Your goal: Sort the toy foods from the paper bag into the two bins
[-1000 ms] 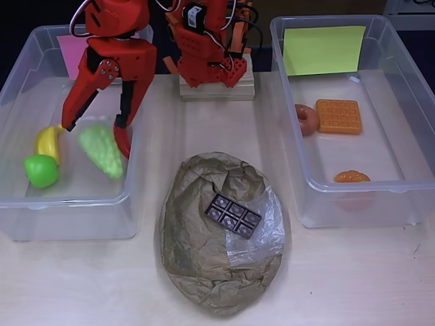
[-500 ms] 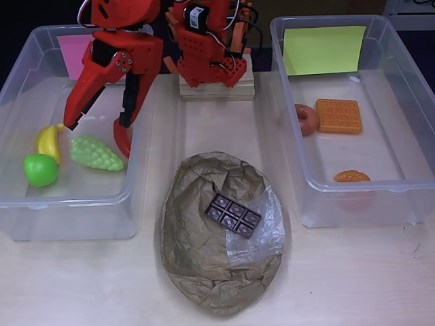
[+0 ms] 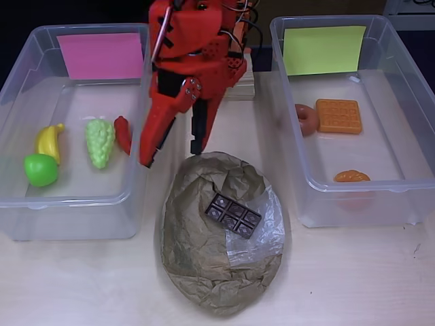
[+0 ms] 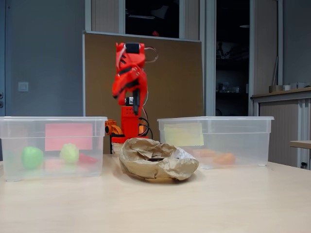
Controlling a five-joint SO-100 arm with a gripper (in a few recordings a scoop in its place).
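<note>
End effector [image 3: 173, 153] gapes empty at the bag's [image 3: 204, 272] 11 o'clock; chocolate [image 3: 233, 214] looks light, stiff, slick, so pinch its short edges

The red arm [image 4: 129, 80] stands raised behind the crumpled paper bag [image 4: 156, 158] on the counter [image 4: 194, 204]. At left, a clear bin [image 4: 52, 147] with a pink card [image 4: 68, 136] holds a green apple [image 4: 32, 157] and light green grapes [image 4: 69, 153]. At right, another clear bin [image 4: 216, 141] carries a yellow-green card [image 4: 183, 134].

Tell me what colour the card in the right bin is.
Yellow-green card, clearest in the overhead view.
</note>
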